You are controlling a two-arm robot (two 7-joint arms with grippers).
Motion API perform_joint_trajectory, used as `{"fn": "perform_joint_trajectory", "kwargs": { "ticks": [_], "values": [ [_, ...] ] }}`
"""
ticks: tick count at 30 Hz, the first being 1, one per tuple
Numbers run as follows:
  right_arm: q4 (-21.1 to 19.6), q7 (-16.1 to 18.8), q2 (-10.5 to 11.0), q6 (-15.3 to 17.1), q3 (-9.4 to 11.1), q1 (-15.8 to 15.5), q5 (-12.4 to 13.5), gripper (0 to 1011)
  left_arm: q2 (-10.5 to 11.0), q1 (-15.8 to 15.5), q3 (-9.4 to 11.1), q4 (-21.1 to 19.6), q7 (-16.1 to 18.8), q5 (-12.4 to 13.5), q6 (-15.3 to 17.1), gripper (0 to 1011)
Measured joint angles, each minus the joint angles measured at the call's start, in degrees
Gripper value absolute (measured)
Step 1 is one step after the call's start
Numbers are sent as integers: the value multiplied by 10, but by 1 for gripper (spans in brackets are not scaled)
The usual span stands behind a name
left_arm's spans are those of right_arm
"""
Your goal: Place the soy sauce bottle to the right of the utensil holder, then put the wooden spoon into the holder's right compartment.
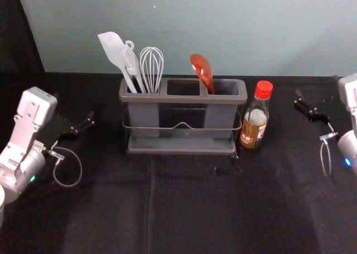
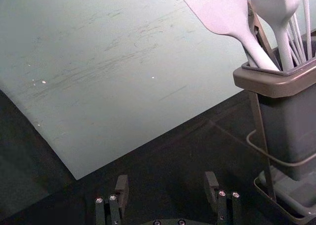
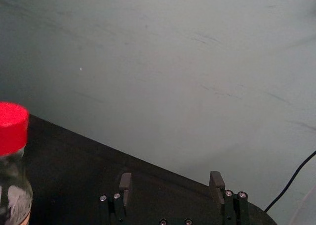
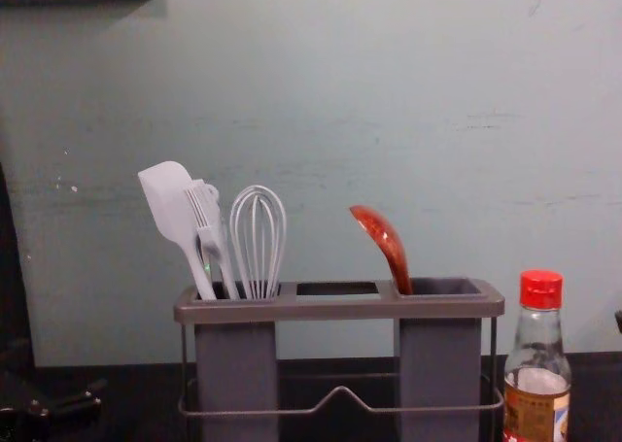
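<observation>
L gripper [image 1: 77,110] spread wide L of utensil holder [image 1: 181,99], R gripper [image 1: 317,86] likewise on R, soy btl [image 1: 254,120] set just R of holder, spoon [image 1: 202,70] lodged in R compt.

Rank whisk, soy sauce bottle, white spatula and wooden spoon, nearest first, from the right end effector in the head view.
1. Soy sauce bottle, right of the holder
2. Wooden spoon, right compartment
3. Whisk, left compartment
4. White spatula, left compartment, leaning outward

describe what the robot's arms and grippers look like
Left arm, head view's left edge: white and grey, green light, looped pale cable. Right arm, right edge: the same, but with a blue light. Left gripper and right gripper: black, angular fingers with silvery screws.
</observation>
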Motion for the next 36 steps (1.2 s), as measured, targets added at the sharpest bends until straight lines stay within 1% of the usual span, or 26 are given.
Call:
{"fn": "perform_joint_trajectory", "kwargs": {
  "ticks": [6, 12, 18, 36],
  "values": [
    [9, -8, 1, -21, -5, -7, -7, 1003, 0, 0, 0, 0, 0, 0, 0, 1005],
    [14, -11, 0, -30, -8, -10, -9, 1003, 0, 0, 0, 0, 0, 0, 0, 1005],
    [22, -29, -1, -56, -16, -14, -31, 1003, 0, 0, 0, 0, 0, 0, 0, 1005],
    [20, -27, -1, -50, -14, -13, -25, 1003, 0, 0, 0, 0, 0, 0, 0, 1005]
  ]
}}
